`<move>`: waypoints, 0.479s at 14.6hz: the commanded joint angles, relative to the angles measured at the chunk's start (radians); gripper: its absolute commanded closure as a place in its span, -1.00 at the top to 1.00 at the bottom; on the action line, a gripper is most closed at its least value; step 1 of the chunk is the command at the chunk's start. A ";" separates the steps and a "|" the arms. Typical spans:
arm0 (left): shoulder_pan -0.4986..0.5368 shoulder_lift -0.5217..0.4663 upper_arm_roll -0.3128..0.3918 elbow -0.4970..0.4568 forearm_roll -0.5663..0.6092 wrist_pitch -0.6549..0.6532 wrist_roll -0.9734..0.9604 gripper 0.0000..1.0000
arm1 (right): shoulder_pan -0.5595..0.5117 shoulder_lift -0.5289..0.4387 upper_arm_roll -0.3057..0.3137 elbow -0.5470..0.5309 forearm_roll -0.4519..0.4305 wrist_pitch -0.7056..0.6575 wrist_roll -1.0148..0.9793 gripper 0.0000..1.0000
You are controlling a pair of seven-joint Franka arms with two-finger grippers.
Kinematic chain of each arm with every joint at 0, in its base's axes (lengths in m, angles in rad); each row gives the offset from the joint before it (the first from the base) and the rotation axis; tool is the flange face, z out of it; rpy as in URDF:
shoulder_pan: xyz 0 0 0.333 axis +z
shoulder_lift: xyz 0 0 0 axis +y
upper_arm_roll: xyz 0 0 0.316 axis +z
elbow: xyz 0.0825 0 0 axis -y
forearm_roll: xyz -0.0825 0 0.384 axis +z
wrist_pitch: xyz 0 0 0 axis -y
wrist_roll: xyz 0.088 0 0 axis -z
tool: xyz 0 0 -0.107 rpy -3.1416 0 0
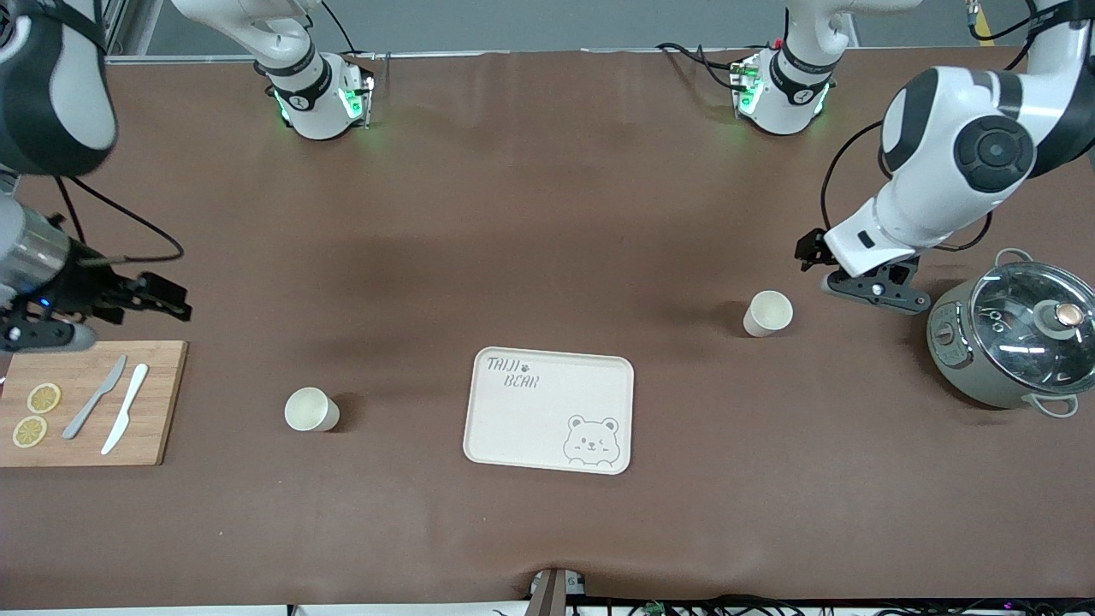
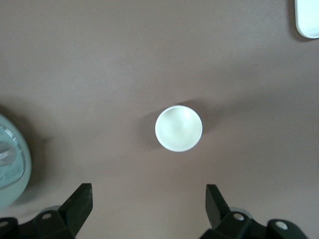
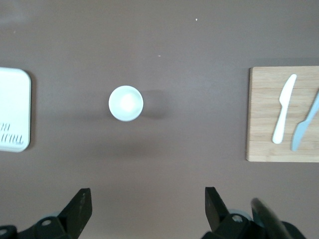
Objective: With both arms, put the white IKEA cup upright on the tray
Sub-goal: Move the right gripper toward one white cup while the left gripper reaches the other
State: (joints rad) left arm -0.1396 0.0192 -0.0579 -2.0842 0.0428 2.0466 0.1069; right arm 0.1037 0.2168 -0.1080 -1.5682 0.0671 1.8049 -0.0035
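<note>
The cream-white tray (image 1: 547, 411) with lettering lies empty at the table's middle, near the front camera. One white cup (image 1: 768, 313) stands upright toward the left arm's end, a little farther from the camera than the tray. It also shows in the left wrist view (image 2: 178, 128). A second white cup (image 1: 311, 409) stands upright beside the tray toward the right arm's end, and shows in the right wrist view (image 3: 126, 103). My left gripper (image 1: 855, 274) (image 2: 148, 199) is open and empty, up beside the first cup. My right gripper (image 1: 158, 298) (image 3: 148, 201) is open and empty, above the table by the cutting board.
A grey-green pot with a glass lid (image 1: 1014, 338) stands at the left arm's end. A wooden cutting board (image 1: 94, 402) at the right arm's end carries two lemon slices (image 1: 43, 398), a grey knife (image 1: 96, 396) and a white knife (image 1: 126, 407).
</note>
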 commanded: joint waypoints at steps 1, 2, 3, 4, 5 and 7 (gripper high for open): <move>0.037 -0.044 -0.007 -0.121 -0.001 0.137 0.051 1.00 | 0.010 0.070 -0.004 0.034 0.019 0.022 0.074 1.00; 0.037 -0.041 -0.007 -0.147 -0.001 0.179 0.054 1.00 | 0.010 0.093 -0.004 0.040 0.019 0.034 0.082 1.00; 0.037 -0.035 -0.007 -0.171 -0.001 0.217 0.060 1.00 | 0.010 0.114 -0.004 0.042 0.028 0.057 0.083 1.00; 0.037 -0.030 -0.007 -0.192 -0.001 0.260 0.063 1.00 | 0.008 0.136 -0.004 0.040 0.048 0.091 0.083 1.00; 0.038 -0.024 -0.007 -0.215 -0.001 0.306 0.068 1.00 | 0.004 0.163 -0.004 0.040 0.065 0.115 0.083 1.00; 0.041 0.005 -0.007 -0.226 -0.001 0.361 0.068 1.00 | 0.007 0.213 -0.004 0.040 0.069 0.164 0.086 1.00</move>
State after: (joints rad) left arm -0.1072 0.0213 -0.0576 -2.2814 0.0428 2.3493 0.1578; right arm 0.1085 0.3710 -0.1090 -1.5607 0.1174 1.9399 0.0664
